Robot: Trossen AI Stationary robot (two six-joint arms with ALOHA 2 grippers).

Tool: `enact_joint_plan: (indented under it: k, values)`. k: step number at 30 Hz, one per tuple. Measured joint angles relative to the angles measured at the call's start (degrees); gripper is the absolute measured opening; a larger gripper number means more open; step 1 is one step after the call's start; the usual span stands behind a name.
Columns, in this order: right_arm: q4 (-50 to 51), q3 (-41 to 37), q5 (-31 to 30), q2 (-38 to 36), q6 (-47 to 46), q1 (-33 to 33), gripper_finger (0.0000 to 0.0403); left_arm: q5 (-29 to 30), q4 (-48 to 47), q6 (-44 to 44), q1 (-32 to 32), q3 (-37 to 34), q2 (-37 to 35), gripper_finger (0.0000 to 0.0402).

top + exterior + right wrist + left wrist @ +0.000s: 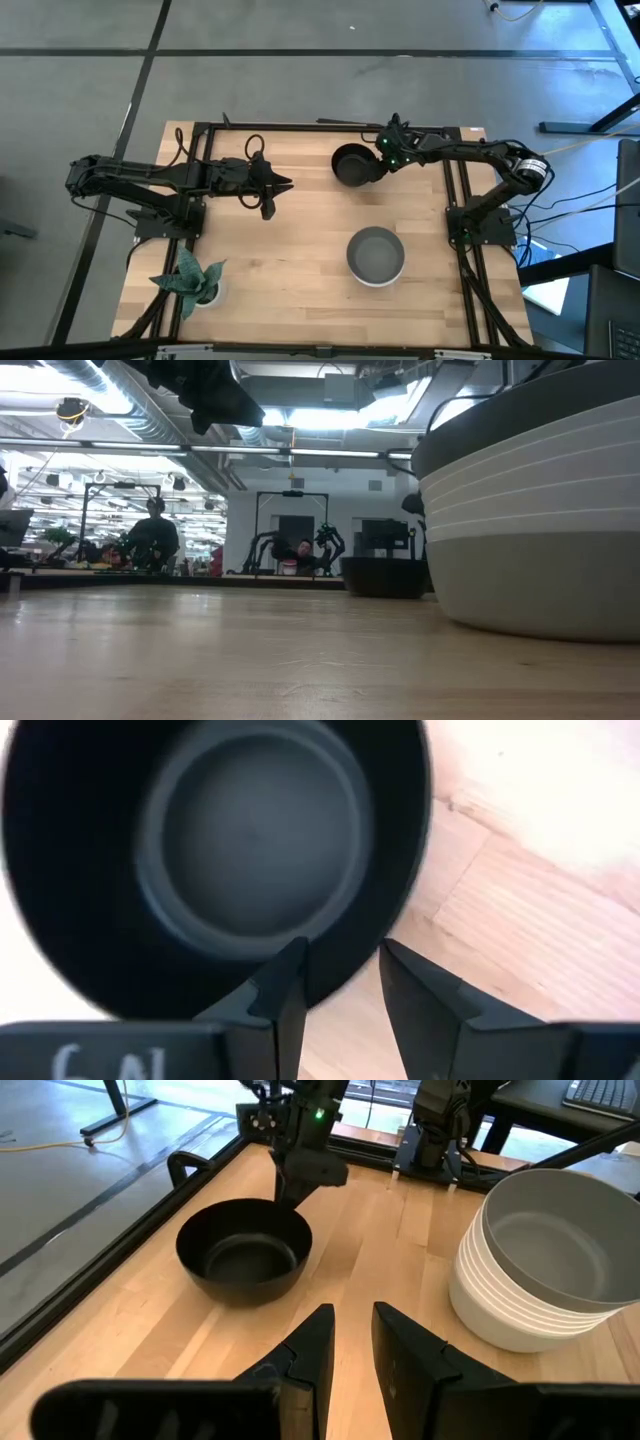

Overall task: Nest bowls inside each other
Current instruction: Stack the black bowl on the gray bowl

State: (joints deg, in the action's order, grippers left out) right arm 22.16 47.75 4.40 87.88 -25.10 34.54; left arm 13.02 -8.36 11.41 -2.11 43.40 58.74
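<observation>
Reaching to grip 1 black bowl at 12 o'clock, the right gripper is open at its rim. Roughly 6 nested bowls sit at 4 o'clock. The left gripper hovers, fingers slightly apart.

A large open-plan robotics lab. A wooden worktable stands on a grey concrete floor. Beyond it are exposed ceiling ducts, strip lighting, other robot-arm rigs on benches, and people seated at workstations.
</observation>
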Motion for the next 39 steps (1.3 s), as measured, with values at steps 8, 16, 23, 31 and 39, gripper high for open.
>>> enact_joint_plan:
  k: [8,16,23,31,39]
  values:
    - [-3.1,0.0,0.2,2.5,-0.5,-0.3,0.0111,0.0,0.0,0.0,0.0,0.0,0.0,0.0066]
    - [-3.7,0.0,0.3,2.5,1.3,-0.3,0.0011,0.0,-0.2,0.0,0.0,0.0,0.0,0.0066]
    - [-4.5,0.2,1.0,2.5,1.8,-0.3,0.0007,0.0,-0.2,0.0,0.0,0.0,0.0,0.0066]
    - [2.8,10.0,2.9,2.5,6.2,-0.3,0.0006,0.0,-0.2,0.0,0.0,0.0,0.0,0.0066]
    - [22.8,28.3,2.6,2.4,12.7,-1.5,0.0006,0.0,-0.5,0.0,0.0,0.0,0.0,0.0066]
